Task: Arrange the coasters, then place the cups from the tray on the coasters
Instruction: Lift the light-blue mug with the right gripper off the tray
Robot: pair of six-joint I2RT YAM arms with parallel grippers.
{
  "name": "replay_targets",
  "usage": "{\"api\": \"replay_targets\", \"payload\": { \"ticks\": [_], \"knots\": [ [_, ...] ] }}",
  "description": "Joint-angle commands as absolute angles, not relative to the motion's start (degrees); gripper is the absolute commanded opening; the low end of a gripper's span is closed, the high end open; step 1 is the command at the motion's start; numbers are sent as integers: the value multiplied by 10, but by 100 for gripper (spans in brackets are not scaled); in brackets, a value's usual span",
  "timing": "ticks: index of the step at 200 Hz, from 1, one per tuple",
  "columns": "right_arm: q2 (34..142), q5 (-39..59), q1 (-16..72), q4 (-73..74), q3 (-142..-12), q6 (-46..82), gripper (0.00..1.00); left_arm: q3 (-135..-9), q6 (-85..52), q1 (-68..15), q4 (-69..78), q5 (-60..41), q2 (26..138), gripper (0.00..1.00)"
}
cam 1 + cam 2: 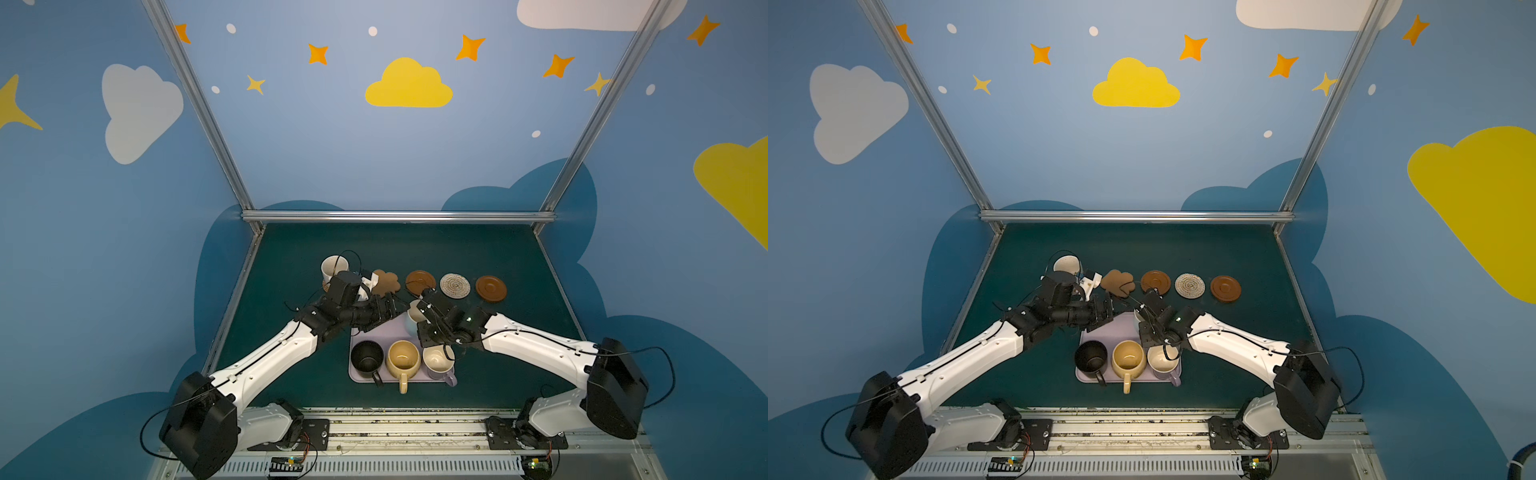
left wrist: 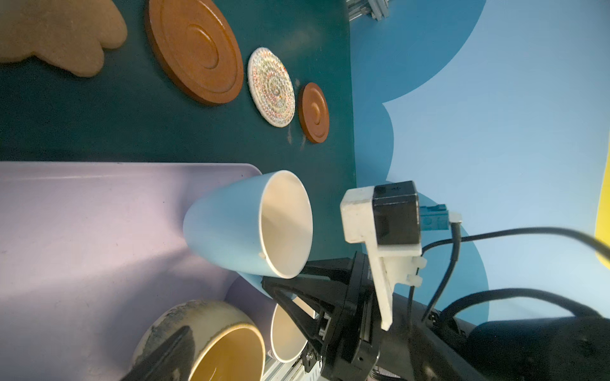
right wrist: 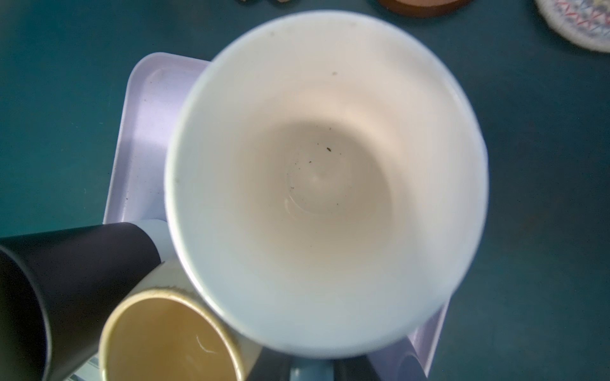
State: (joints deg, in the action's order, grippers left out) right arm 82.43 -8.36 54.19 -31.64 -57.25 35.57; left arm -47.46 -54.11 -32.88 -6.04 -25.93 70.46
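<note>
My right gripper (image 1: 420, 309) is shut on the handle (image 3: 310, 371) of the light blue cup (image 1: 414, 319), at the far right corner of the lilac tray (image 1: 374, 332). The black cup (image 1: 367, 359), yellow cup (image 1: 403, 359) and lilac cup (image 1: 438, 361) stand along the tray's near side. The cream cup (image 1: 334, 268) sits on a tan woven coaster (image 1: 326, 286) at the far left. Beside it lie the flower coaster (image 1: 386, 281), a brown disc (image 1: 420, 281), the pale woven coaster (image 1: 455, 285) and another brown disc (image 1: 491, 288). My left gripper (image 1: 394, 309) hangs open over the tray's far left corner, holding nothing.
The dark green table (image 1: 498, 249) is bounded by an aluminium rail (image 1: 399, 216) at the back and blue walls at both sides. Both forearms reach in over the table toward the tray, their grippers close together near its far edge.
</note>
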Motion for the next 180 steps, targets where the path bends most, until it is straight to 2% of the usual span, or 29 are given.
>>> {"api": "replay_targets", "payload": {
  "ticks": [1,100,180],
  "knots": [
    [795,-99,541,-319,-613,342,0,-477,-563,-327,-28,-262,686,100],
    [774,-103,523,-395,-680,326,0,-452,-654,-315,49,-249,627,100],
    [763,-106,509,-442,-745,302,0,-467,-704,-308,110,-262,643,100]
  ]
}}
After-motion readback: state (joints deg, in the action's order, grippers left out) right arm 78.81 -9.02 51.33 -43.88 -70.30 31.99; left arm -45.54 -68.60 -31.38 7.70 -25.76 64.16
